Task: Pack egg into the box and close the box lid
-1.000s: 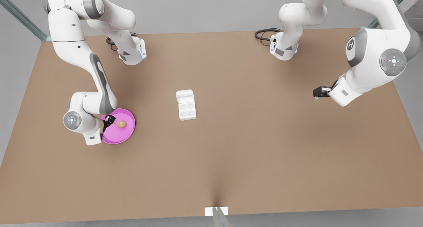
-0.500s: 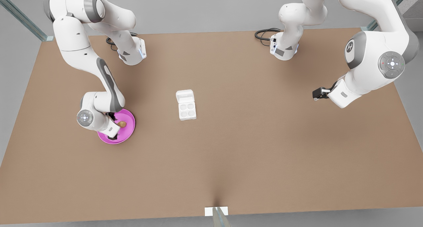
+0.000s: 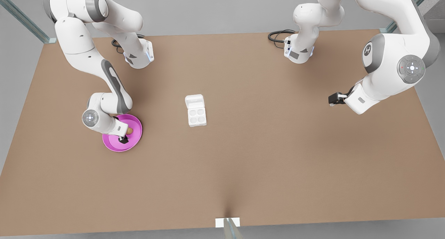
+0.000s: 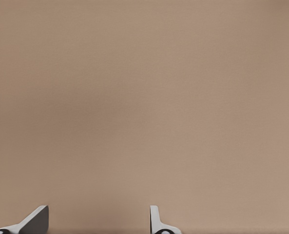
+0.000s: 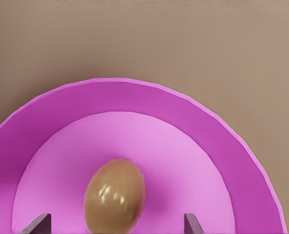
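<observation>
The tan egg [image 5: 115, 196] lies in the middle of the round pink plate [image 5: 202, 131], toward the front view's left [image 3: 129, 130]. My right gripper [image 5: 115, 225] hangs over the plate [image 3: 136, 137], open, with one fingertip on each side of the egg, and its hand [image 3: 118, 129] partly hides the egg. The white box [image 3: 197, 116] sits mid-table with its four cups bare. The box lid [image 3: 194, 101] lies folded back flat behind them. My left gripper [image 3: 332, 99] waits high at the front view's right, open [image 4: 95, 225] over bare table.
The brown table [image 3: 264, 155] stretches wide between the plate and the box and on toward the left arm. Both arm bases [image 3: 139, 56] [image 3: 299, 51] stand at the far edge with black cables beside them.
My right arm's wrist swung across the plate toward the egg, and its hand now covers part of the egg. The left arm barely shifted.
</observation>
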